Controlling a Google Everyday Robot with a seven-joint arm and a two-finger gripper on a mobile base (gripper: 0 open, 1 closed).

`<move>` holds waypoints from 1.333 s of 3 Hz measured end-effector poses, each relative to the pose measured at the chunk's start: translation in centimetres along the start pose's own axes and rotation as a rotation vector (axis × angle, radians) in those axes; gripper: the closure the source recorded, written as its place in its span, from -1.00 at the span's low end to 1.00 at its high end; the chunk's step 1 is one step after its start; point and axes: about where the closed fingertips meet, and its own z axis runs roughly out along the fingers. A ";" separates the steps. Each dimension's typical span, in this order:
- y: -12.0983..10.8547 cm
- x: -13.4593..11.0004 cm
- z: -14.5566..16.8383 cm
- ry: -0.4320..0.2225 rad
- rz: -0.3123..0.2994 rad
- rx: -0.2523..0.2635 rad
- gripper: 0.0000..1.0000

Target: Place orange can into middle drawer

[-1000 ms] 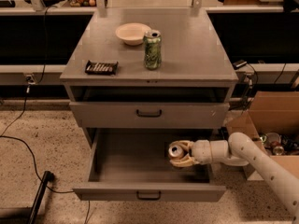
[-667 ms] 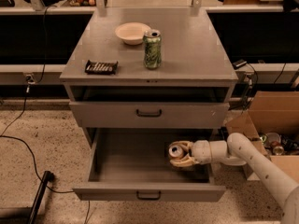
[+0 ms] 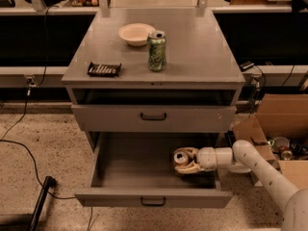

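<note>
Orange can (image 3: 181, 157) in gripper (image 3: 185, 160), inside middle drawer (image 3: 130, 165)

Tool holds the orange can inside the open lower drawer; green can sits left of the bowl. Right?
No: camera view shows the green can right of the bowl. Tool does hold the orange can inside the open lower drawer.

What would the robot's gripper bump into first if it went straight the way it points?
The gripper, holding the orange can inside the middle drawer, points toward the picture's left. Nothing else seems to lie ahead, so probably the drawer's left wall.
</note>
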 end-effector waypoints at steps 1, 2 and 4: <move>0.0 0.0 0.3 -0.003 0.001 -0.005 0.05; 0.1 0.0 0.6 -0.005 0.002 -0.009 -0.41; 0.2 -0.1 1.1 -0.009 0.003 -0.017 -1.00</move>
